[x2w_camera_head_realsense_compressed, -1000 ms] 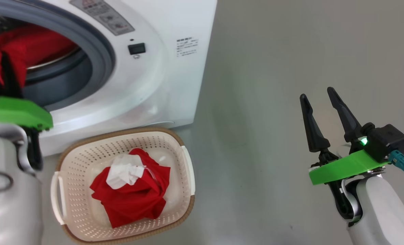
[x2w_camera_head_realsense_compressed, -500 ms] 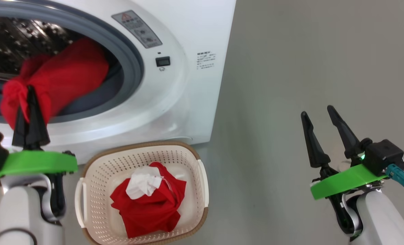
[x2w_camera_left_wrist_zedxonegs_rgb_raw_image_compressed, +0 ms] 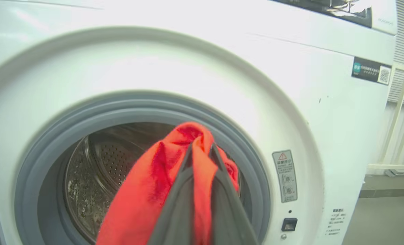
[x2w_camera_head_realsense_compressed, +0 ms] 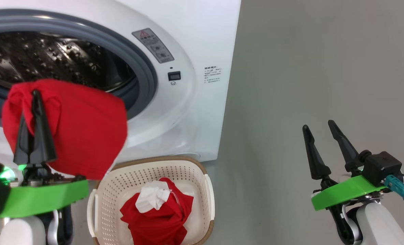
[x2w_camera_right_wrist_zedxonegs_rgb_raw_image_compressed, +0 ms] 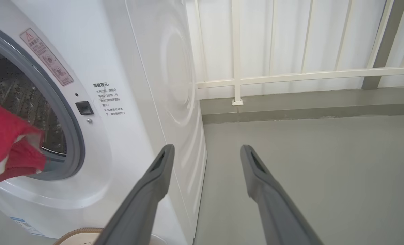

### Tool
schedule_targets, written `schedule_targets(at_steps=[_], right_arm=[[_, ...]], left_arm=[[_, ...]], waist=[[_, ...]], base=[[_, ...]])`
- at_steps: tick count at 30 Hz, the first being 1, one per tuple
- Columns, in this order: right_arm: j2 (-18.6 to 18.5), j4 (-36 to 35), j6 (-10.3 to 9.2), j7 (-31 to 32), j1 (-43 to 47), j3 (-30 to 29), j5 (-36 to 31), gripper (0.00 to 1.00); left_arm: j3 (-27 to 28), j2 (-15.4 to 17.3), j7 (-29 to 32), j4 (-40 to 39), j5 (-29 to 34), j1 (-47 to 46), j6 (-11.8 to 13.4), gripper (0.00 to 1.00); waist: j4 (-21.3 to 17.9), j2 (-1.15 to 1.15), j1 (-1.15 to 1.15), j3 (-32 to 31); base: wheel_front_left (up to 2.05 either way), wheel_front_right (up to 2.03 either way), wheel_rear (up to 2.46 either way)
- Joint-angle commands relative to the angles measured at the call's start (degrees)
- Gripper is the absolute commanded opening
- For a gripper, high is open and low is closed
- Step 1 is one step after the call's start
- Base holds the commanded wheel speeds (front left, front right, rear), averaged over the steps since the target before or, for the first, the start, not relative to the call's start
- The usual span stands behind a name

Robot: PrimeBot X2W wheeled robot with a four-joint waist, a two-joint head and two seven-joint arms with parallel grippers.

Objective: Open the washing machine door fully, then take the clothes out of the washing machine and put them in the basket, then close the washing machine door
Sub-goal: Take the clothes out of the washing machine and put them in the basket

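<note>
The white washing machine (x2w_camera_head_realsense_compressed: 202, 41) has its grey ring and steel drum (x2w_camera_head_realsense_compressed: 52, 61) exposed; the washing machine door is out of view. My left gripper (x2w_camera_head_realsense_compressed: 35, 97) is shut on a red garment (x2w_camera_head_realsense_compressed: 82, 136), which hangs outside the drum opening, above and left of the basket (x2w_camera_head_realsense_compressed: 154, 162). The left wrist view has the garment (x2w_camera_left_wrist_zedxonegs_rgb_raw_image_compressed: 144, 194) draped over the closed fingers (x2w_camera_left_wrist_zedxonegs_rgb_raw_image_compressed: 222, 204) before the drum (x2w_camera_left_wrist_zedxonegs_rgb_raw_image_compressed: 96, 160). More red clothes (x2w_camera_head_realsense_compressed: 161, 221) and a white cloth (x2w_camera_head_realsense_compressed: 152, 199) lie in the basket. My right gripper (x2w_camera_head_realsense_compressed: 318, 125) stands open and empty over the floor at the right.
Grey floor (x2w_camera_head_realsense_compressed: 307, 68) spreads to the right of the machine. The right wrist view shows the machine's side panel (x2w_camera_right_wrist_zedxonegs_rgb_raw_image_compressed: 174, 85), a white railing (x2w_camera_right_wrist_zedxonegs_rgb_raw_image_compressed: 290, 73) with a low kerb behind it, and a bit of the basket's rim (x2w_camera_right_wrist_zedxonegs_rgb_raw_image_compressed: 79, 234).
My left gripper has drawn the red garment out of the drum, so it now hangs in front of the machine. The head camera has shifted. The right gripper stays open in place.
</note>
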Motion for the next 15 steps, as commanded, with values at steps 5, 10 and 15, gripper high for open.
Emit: schedule_targets(at_steps=[5,10,15], right_arm=[[0.4,-1.6,0.36,-0.4,0.1,1.4,0.7,1.00],[0.3,-2.0,0.36,-0.4,-0.5,1.8,0.7,1.00],[-0.1,-2.5,0.36,-0.4,-1.4,1.9,0.7,1.00]], left_arm=[[-0.7,0.8,3.7,-6.5,-1.6,3.7,1.4,0.00],[-2.3,0.7,6.2,-0.4,-7.4,6.5,1.9,0.00],[-4.3,0.7,6.2,12.0,-13.3,4.7,2.6,0.00]], waist=[[0.4,0.00,0.00,-0.7],[0.1,0.00,0.00,1.2],[-0.1,0.00,0.00,4.4]], base=[[0.00,0.00,0.00],[0.00,0.00,0.00],[0.00,0.00,0.00]])
